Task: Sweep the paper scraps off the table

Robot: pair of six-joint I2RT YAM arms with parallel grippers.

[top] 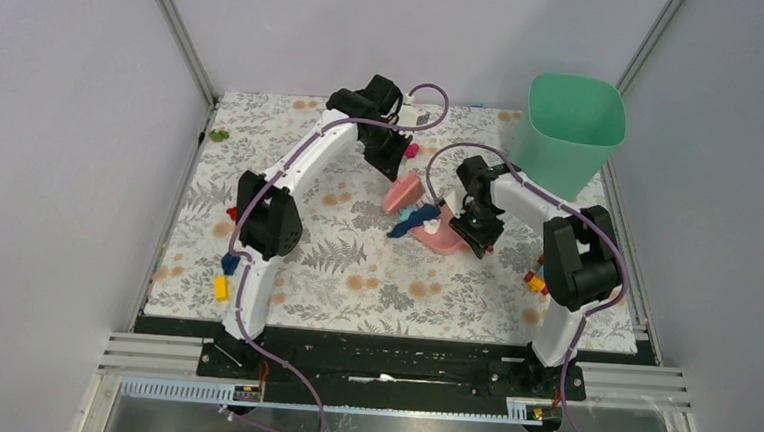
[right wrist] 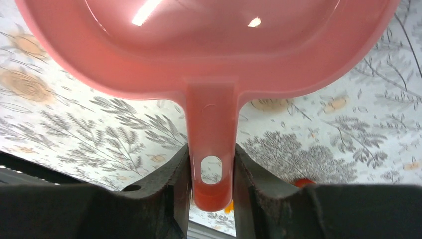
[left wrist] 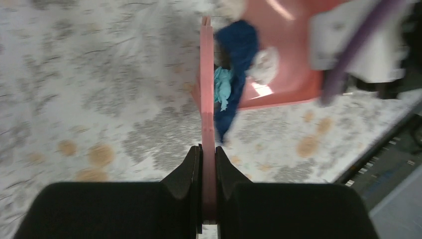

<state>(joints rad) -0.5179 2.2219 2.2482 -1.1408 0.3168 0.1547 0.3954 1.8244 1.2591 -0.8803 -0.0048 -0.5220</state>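
The paper scraps [left wrist: 240, 55], a dark blue wad and a cyan one, lie at the mouth of the pink dustpan [right wrist: 209, 50] near the middle of the table [top: 354, 274], right beside the thin pink sweeper blade [left wrist: 207, 99]. The left gripper [left wrist: 208, 164] is clamped tight on that blade. The right gripper [right wrist: 211, 174] pinches the dustpan's handle between its fingers. A green bin [top: 571, 132] stands at the far right corner.
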